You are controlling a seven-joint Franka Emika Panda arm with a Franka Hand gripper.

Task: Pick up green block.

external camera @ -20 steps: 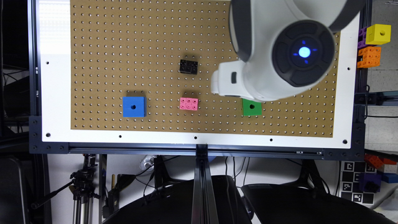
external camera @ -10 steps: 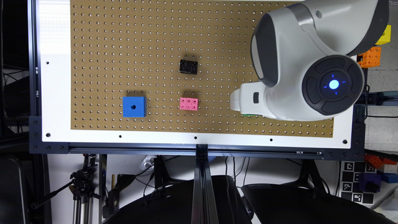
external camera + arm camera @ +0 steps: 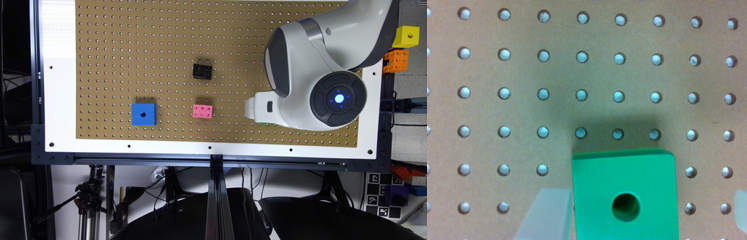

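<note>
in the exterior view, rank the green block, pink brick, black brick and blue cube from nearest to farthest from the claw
1. green block: right at the claw, between its fingers in the wrist view.
2. pink brick: next, toward the exterior view's left.
3. black brick: a little farther, up and to the left.
4. blue cube: farthest, well to the left.

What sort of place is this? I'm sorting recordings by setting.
Probably a robotics lab: a pegboard worktop on a metal frame, toy blocks such as the green block, and a tripod beneath.

Pegboard (image 3: 133, 50): blue cube (image 3: 143, 114), pink brick (image 3: 202, 111), black brick (image 3: 202, 71). Off-board: yellow cube (image 3: 405, 36), orange brick (image 3: 396, 61).
</note>
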